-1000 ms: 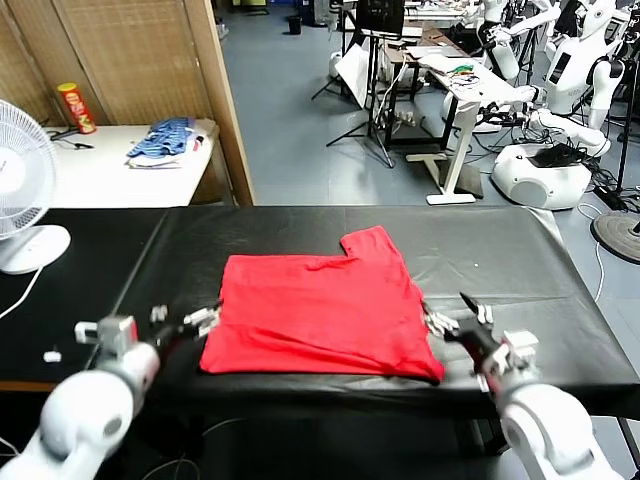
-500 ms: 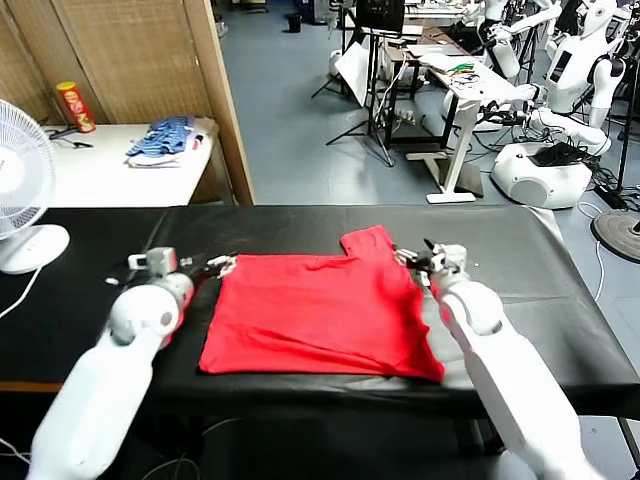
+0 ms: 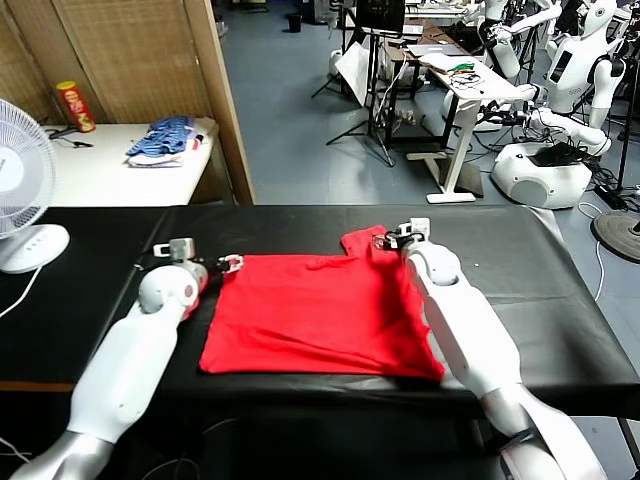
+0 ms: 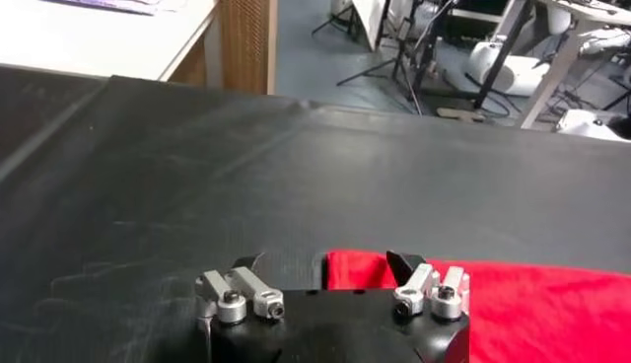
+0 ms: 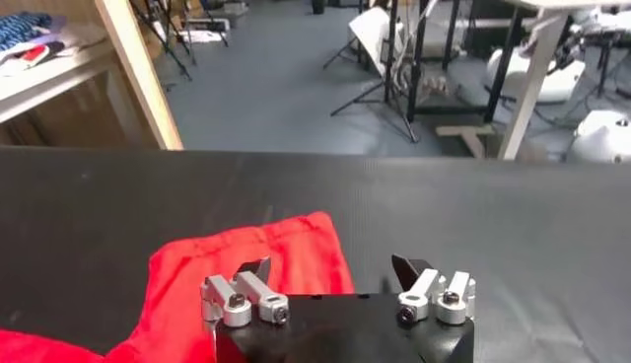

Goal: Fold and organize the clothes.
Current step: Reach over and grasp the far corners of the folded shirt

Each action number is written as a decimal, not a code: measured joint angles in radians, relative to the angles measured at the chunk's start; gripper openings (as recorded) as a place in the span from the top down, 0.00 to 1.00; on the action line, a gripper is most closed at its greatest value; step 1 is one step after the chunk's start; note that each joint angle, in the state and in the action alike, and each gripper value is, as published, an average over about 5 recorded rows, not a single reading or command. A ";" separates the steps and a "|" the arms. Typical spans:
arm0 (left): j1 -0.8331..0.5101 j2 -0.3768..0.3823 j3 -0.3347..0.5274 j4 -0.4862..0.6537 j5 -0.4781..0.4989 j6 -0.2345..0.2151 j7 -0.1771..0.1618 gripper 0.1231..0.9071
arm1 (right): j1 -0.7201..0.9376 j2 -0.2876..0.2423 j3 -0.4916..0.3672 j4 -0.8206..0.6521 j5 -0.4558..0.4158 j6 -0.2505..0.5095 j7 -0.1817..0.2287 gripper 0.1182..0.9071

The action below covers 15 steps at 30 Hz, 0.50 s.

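One red T-shirt (image 3: 318, 312) flat, long axis left-right, between open left gripper (image 3: 228, 264) and open right gripper (image 3: 390, 238).

The head view is taken from above, facing forward and down across the black table (image 3: 520, 300). The left wrist view is set low, just behind the left gripper (image 4: 325, 264), facing along the tabletop toward 12 o'clock. The right wrist view sits likewise behind the right gripper (image 5: 330, 266). The red T-shirt (image 3: 320, 310) is shared by all three views.
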 joint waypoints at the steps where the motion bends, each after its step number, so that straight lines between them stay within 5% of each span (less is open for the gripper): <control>1: -0.004 -0.001 0.001 0.006 0.000 0.000 0.006 0.26 | 0.001 0.001 0.002 -0.004 0.002 0.000 -0.001 0.45; 8: -0.015 -0.003 0.016 0.014 0.003 0.004 0.030 0.75 | -0.006 0.007 0.009 -0.001 0.021 -0.006 -0.010 0.92; 11: -0.012 -0.004 0.017 0.015 0.006 0.005 0.031 0.93 | -0.015 0.008 0.015 0.014 0.022 -0.002 -0.013 1.00; 15: -0.005 -0.004 0.011 0.011 0.003 0.006 0.035 0.99 | -0.030 0.000 0.030 0.053 0.025 0.009 -0.014 0.99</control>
